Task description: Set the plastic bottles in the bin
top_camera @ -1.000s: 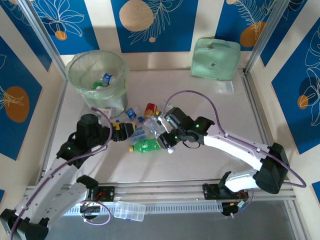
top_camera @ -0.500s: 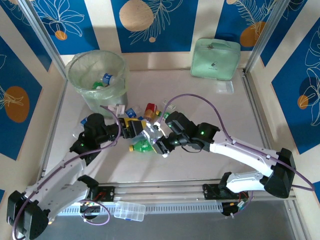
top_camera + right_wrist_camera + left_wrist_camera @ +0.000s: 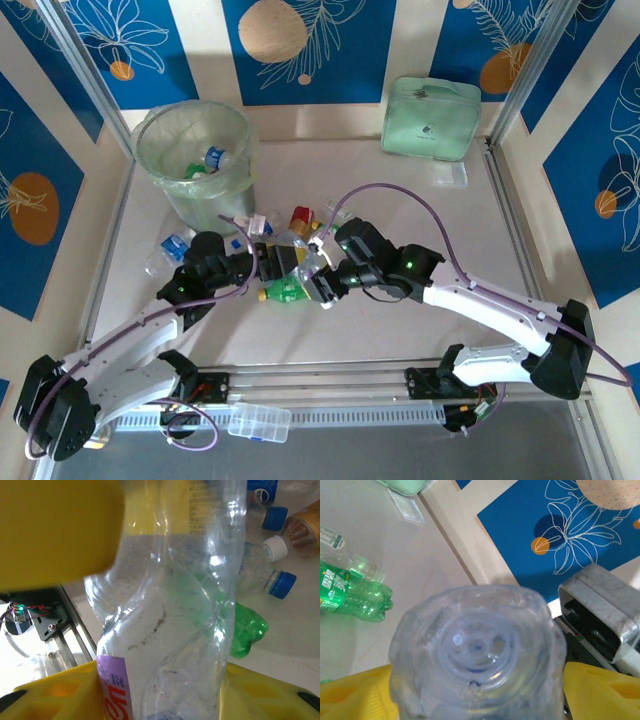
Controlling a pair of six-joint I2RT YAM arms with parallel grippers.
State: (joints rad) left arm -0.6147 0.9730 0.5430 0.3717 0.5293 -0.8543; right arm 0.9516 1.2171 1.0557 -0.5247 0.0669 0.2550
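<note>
1. Plastic bottles [image 3: 296,222], small and crushed, lie in a loose heap in the middle of the pale table [image 3: 400,330], as I see it from the top view. Close behind the heap, to its left, stands the large round translucent grey-green bin [image 3: 160,150] lined with a clear bag, and a few bottles lie inside it. The left gripper [image 3: 280,262] and the right gripper [image 3: 322,285] meet above the heap, with one clear crushed bottle [image 3: 305,266] between them.
2. On the left wrist view, that bottle's round base [image 3: 477,655] faces the camera. The yellow fingers [image 3: 355,695] stand wide apart, one on each side of it. I cannot tell whether they are pressing on it. A green labelled bottle [image 3: 350,592] lies on the table beyond.
3. On the right wrist view, the yellow fingers [image 3: 55,530] are clamped on the clear bottle, whose dented body [image 3: 170,630] runs upright between them with a purple label low down. Behind it lie the green bottle [image 3: 247,627] and some blue-capped ones [image 3: 280,582].
4. I judge this to be a handover, passing the bottle from the right side to the left, since the bin is on the left arm's side. Next I want a firm left grip on the base. The right fingers should release only after that. Then the left arm needs to lift clear of the heap and let go above the bin's rim.
</note>
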